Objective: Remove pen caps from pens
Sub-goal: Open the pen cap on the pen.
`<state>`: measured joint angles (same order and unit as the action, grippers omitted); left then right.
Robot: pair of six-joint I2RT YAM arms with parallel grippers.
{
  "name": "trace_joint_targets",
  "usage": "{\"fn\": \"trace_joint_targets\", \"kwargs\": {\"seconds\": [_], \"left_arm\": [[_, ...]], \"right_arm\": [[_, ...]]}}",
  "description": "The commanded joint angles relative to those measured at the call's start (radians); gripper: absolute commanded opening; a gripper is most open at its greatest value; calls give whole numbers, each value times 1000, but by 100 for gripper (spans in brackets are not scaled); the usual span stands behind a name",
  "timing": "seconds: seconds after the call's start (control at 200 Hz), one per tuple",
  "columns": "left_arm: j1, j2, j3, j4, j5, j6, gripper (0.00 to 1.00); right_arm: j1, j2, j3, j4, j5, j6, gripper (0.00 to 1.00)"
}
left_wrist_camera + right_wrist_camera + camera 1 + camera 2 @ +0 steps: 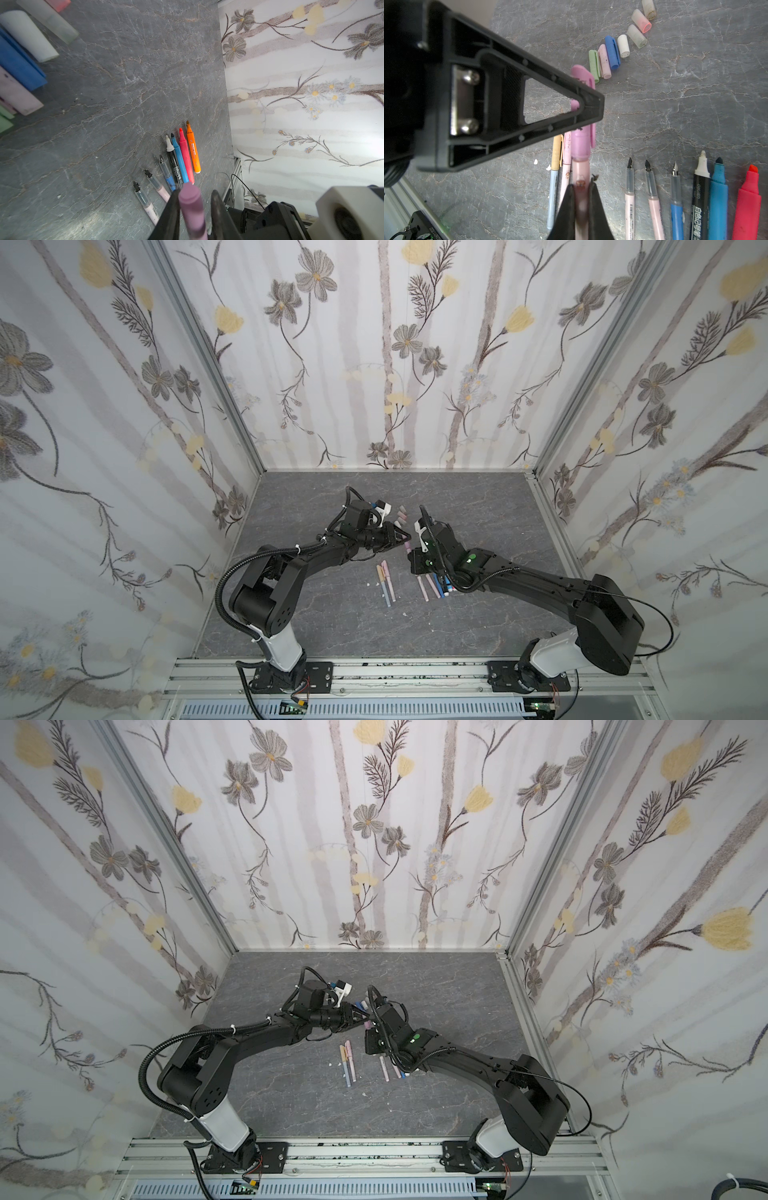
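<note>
the right tool (581, 187) pinches the pink pen (580, 170) by its barrel, held over the desk (675, 104). the left tool (195, 192) straddles its lilac cap (190, 205), jaws spread, a gap on one side. next, i reckon, it needs to clamp, then pull straight off.

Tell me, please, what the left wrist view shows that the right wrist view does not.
Only the left wrist view shows the orange marker, the wall and both fingers of the left gripper flanking the lilac cap, with a gap beside one. Only the right wrist view shows the right gripper shut on the pink pen and the tan-capped pen lying beside it. Both show the lilac cap, the blue cap, the white cap and the red marker.
</note>
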<state>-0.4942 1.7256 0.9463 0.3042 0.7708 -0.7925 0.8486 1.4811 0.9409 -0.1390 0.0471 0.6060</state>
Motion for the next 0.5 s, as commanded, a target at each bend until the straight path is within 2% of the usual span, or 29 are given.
{"fn": "trace_joint_targets", "kwargs": {"seconds": [0.0, 0.255, 0.425, 0.495], "left_arm": [[-4, 12, 14, 41, 5, -7, 20], [-15, 33, 38, 40, 14, -10, 10], [-15, 41, 52, 39, 20, -12, 0], [-15, 43, 57, 44, 25, -13, 0]], "right_arm": [[-3, -11, -3, 29, -7, 10, 1], [-14, -23, -24, 29, -4, 9, 1], [-18, -21, -33, 33, -13, 9, 1], [-17, -30, -34, 34, -17, 5, 2]]}}
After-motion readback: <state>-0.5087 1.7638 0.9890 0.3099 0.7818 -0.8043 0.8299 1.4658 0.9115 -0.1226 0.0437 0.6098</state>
